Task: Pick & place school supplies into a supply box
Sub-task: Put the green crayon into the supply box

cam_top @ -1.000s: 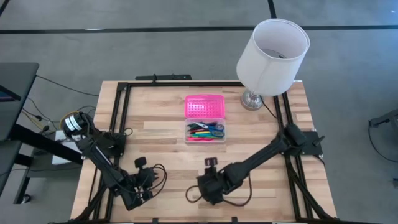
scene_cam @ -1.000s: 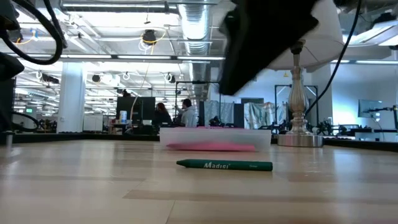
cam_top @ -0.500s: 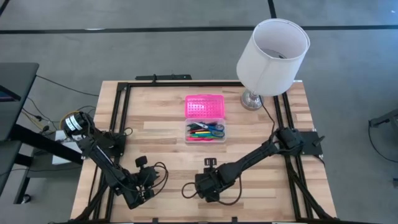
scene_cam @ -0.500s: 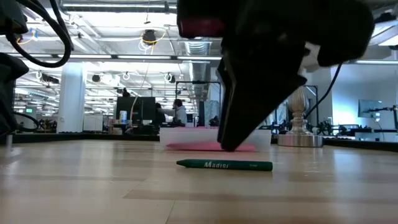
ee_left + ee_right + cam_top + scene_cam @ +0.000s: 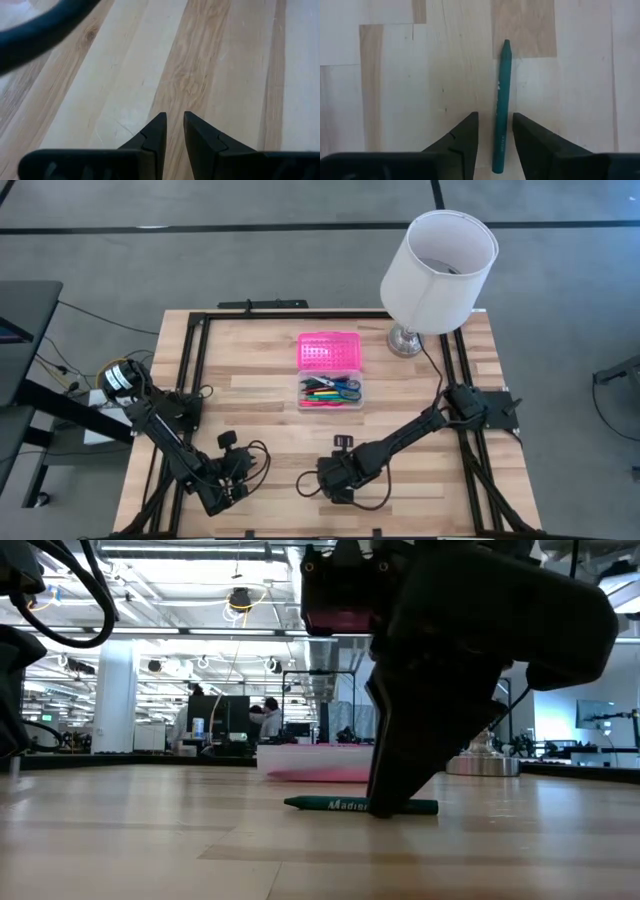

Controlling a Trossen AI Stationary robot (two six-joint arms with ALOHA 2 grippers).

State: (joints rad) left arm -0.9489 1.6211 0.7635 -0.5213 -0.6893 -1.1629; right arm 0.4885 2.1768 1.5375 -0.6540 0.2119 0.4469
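A green crayon (image 5: pixel 502 95) lies flat on the wooden table near its front edge, also seen in the low view (image 5: pixel 320 805). My right gripper (image 5: pixel 495 117) is open and low over it, one finger on each side of its rear half, fingers along its length; in the low view the finger ends (image 5: pixel 385 802) reach table height. The supply box (image 5: pixel 331 391) sits mid-table, its clear base holding coloured pens and blue-handled scissors, its pink lid (image 5: pixel 329 351) open behind. My left gripper (image 5: pixel 175 120) waits shut over bare wood at the front left (image 5: pixel 228 478).
A lamp with a white shade (image 5: pixel 438 258) stands at the far right corner on a metal foot (image 5: pixel 405 340). A black frame (image 5: pixel 195 355) runs along the table's sides. Bare wood lies between the crayon and the box. People and desks show beyond the table.
My right gripper has come down from well above the table until its fingers stand at table height on both sides of the green crayon. The crayon has stayed where it was.
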